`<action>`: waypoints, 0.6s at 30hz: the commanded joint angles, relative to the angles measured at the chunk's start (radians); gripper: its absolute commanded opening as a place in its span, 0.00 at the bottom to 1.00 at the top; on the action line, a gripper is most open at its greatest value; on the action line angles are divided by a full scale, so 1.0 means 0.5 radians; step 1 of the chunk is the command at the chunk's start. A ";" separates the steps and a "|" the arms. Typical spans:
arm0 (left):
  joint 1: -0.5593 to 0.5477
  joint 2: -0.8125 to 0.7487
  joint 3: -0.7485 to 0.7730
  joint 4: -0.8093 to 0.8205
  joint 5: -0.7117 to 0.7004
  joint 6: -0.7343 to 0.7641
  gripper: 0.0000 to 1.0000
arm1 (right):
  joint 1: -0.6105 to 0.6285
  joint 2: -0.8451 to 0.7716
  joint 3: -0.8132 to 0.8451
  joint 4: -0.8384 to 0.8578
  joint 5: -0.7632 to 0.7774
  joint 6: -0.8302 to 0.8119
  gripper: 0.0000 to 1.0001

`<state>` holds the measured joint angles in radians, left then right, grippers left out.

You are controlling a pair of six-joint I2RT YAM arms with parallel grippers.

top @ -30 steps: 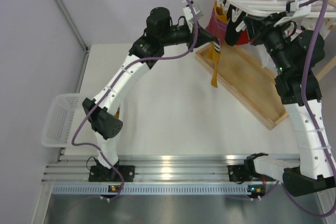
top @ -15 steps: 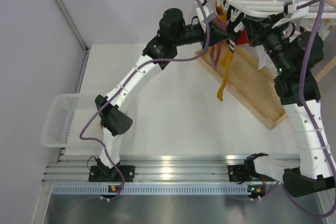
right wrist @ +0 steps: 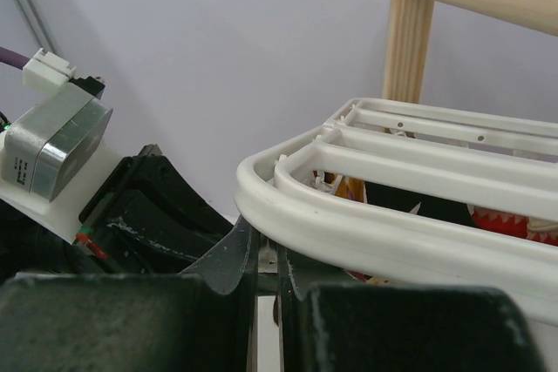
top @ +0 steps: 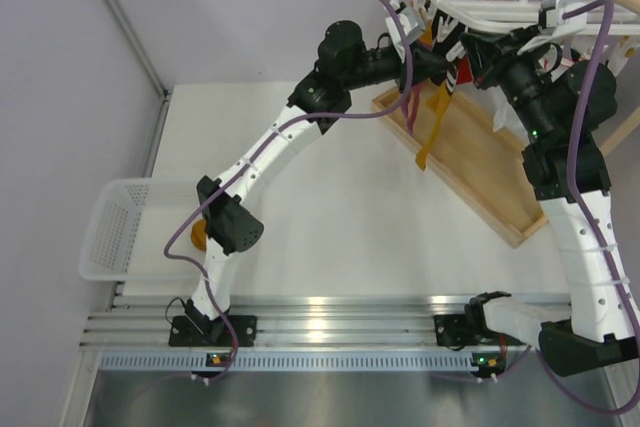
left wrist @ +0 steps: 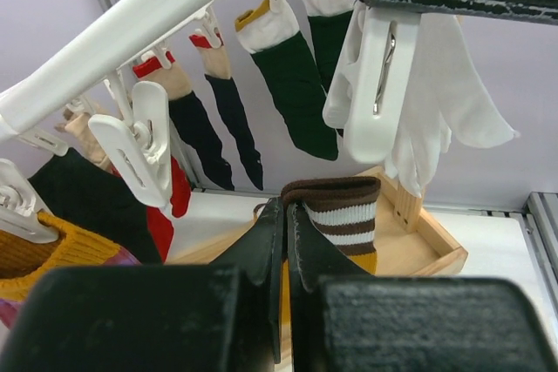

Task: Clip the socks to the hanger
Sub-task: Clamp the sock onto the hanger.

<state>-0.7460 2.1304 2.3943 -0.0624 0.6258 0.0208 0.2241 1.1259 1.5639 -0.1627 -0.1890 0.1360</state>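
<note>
Hanging from the clenched left pincer (left wrist: 286,219), a mustard sock (left wrist: 336,215) is gripped at its brown-and-white striped cuff. It is raised just under the white clip hanger (top: 470,7), its toe dangling over the wooden tray (top: 480,162). The right pincer (right wrist: 268,254) is clenched beneath the hanger rim; whether a clip is pinched cannot be told.

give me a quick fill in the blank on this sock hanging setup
The left gripper is shut on the sock, whose cuff has brown and white ____.
The right gripper, jaws ____, sits under the hanger's rim.
The mesh basket sits at the table's ____ edge.
Below the hanger lies a ____ tray.
Missing: stripes; shut; left; wooden
</note>
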 commanded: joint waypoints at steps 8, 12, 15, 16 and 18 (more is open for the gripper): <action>-0.011 -0.045 0.148 0.186 -0.030 -0.032 0.00 | 0.018 -0.049 -0.075 -0.107 -0.159 -0.131 0.00; -0.014 -0.048 0.181 0.208 -0.003 -0.091 0.00 | 0.021 -0.058 -0.094 -0.092 -0.153 -0.158 0.00; -0.014 -0.058 0.181 0.208 0.009 -0.097 0.00 | 0.018 -0.058 -0.094 -0.098 -0.156 -0.168 0.00; -0.017 -0.061 0.178 0.214 0.018 -0.097 0.00 | 0.018 -0.058 -0.094 -0.101 -0.156 -0.171 0.00; -0.014 -0.070 0.181 0.223 0.025 -0.106 0.00 | 0.021 -0.067 -0.106 -0.101 -0.150 -0.177 0.00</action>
<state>-0.7486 2.1361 2.4428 -0.0238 0.6205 -0.0074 0.2241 1.1072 1.5272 -0.1547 -0.1886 0.0700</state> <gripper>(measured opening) 0.023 0.041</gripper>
